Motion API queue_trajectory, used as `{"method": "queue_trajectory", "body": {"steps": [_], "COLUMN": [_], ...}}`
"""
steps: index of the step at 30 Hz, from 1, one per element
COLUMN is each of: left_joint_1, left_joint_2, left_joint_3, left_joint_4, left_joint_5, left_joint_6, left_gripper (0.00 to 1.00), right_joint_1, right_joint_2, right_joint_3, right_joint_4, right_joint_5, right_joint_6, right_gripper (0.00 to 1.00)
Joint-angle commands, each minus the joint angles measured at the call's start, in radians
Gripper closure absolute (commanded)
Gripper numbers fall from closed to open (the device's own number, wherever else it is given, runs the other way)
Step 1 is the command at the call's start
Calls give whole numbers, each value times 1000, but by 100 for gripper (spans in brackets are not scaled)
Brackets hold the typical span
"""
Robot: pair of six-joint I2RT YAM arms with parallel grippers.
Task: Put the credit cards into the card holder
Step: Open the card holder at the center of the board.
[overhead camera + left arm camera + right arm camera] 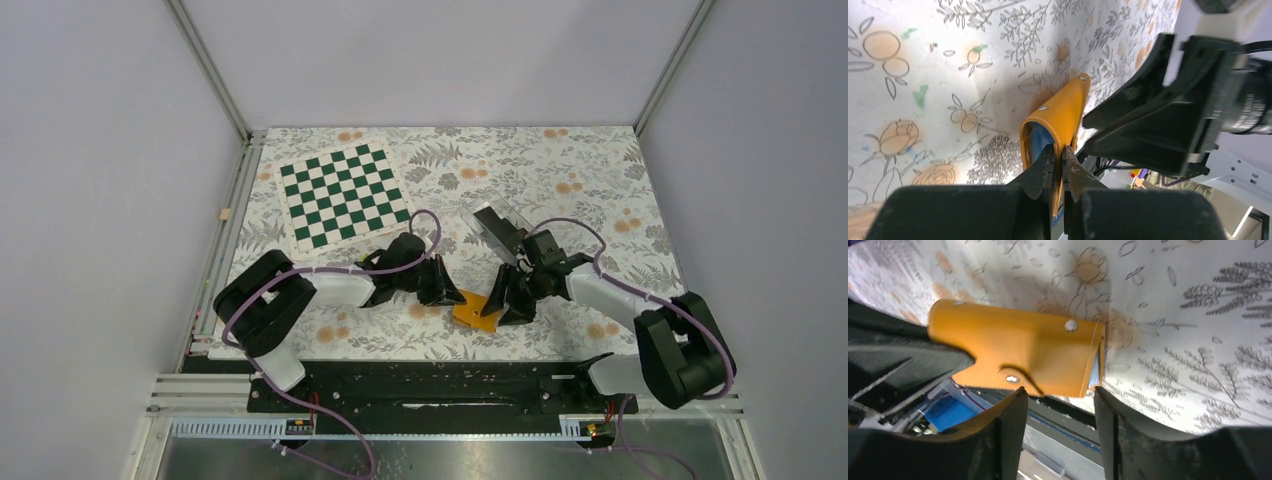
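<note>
The card holder [477,311], a small orange wallet with snap buttons, sits near the table's front edge between both grippers. In the left wrist view the wallet [1060,112] stands on edge, partly unfolded, and shows its light blue inner pocket [1037,142]. My left gripper [1058,156] is shut on one orange flap. My right gripper [1060,396] is open, its fingers on either side of the wallet's [1018,352] lower edge, close to it. No loose black credit card shows in any view.
A clear plastic box [499,226] with something dark in it lies behind the right gripper [512,300]. A green and white chessboard [343,194] lies at the back left. The left gripper [453,292] is close to the right one.
</note>
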Motion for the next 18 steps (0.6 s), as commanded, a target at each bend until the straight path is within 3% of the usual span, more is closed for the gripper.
{"method": "queue_trajectory", "body": {"steps": [1, 4, 8, 14, 18], "left_joint_1": [-6, -6, -5, -6, -6], "left_joint_2": [-110, -184, -275, -391, -430], "left_joint_3": [64, 133, 227, 319, 369], "left_joint_4": [-144, -348, -579, -773, -808], "left_joint_5": [4, -21, 17, 203, 322], "left_joint_6": [124, 257, 433, 586, 602], "left_gripper": [100, 100, 100, 100, 100], "right_joint_1": [11, 11, 11, 11, 12], "right_joint_2": [-151, -247, -301, -286, -257], "right_joint_3": [101, 177, 272, 326, 294], "right_joint_4": [-167, -262, -375, -430, -376], "right_joint_5": [66, 99, 31, -264, -500], "right_joint_6": [-101, -187, -331, -462, -434], "right_gripper": [35, 22, 13, 14, 23]}}
